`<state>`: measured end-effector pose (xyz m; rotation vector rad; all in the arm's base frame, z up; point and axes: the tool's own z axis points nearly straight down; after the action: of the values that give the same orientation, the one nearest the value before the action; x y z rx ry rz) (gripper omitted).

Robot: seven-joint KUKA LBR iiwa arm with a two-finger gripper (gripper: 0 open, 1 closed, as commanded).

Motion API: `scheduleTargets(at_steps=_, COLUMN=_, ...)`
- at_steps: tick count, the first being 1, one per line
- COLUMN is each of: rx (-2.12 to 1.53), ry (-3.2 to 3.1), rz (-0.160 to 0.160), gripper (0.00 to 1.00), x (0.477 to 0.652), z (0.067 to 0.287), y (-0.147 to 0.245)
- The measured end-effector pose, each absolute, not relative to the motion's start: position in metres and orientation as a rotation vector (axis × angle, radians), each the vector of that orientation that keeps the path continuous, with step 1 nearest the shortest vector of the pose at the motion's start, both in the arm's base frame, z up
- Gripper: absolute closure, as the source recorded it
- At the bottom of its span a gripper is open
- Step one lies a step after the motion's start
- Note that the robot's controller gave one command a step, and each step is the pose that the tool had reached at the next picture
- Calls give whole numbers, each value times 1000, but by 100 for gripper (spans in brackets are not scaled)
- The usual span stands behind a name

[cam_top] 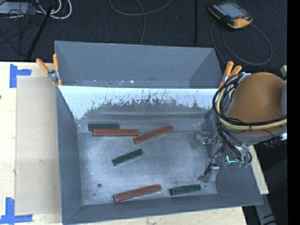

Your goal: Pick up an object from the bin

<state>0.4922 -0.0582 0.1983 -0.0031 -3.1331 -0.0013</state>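
Observation:
My gripper (204,157) hangs at the right side of the bin, close to the right wall, open with nothing between its fingers. One fingertip (200,138) points to the back and the other (205,176) to the front. A short dark green stick (185,190) lies flat on the bin floor just in front of and below the nearer fingertip, apart from it. A red-brown stick (153,134) lies tilted on the floor to the left of the gripper, also untouched.
Further left lie a dark green stick (127,157), a long red-brown stick (115,132) with a dark green stick (103,126) beside it at the back left, and a red-brown stick (137,192) at the front. The arm's orange dome and cables overhang the bin's right rim.

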Motion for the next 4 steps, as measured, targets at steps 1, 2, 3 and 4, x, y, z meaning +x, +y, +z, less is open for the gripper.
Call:
scheduleTargets(at_steps=1, rx=-1, ry=-3140, rz=0, gripper=0, x=494, z=201, y=-58)
scheduleTargets(at_steps=2, rx=6, ry=-3147, rz=1, gripper=0, x=487, z=153, y=-56)
scheduleTargets(at_steps=3, rx=-44, ry=-3141, rz=-1, gripper=0, x=472, z=105, y=-54)
scheduleTargets(at_steps=4, rx=-409, ry=-3110, rz=-2, gripper=100, x=485, z=71, y=-32)
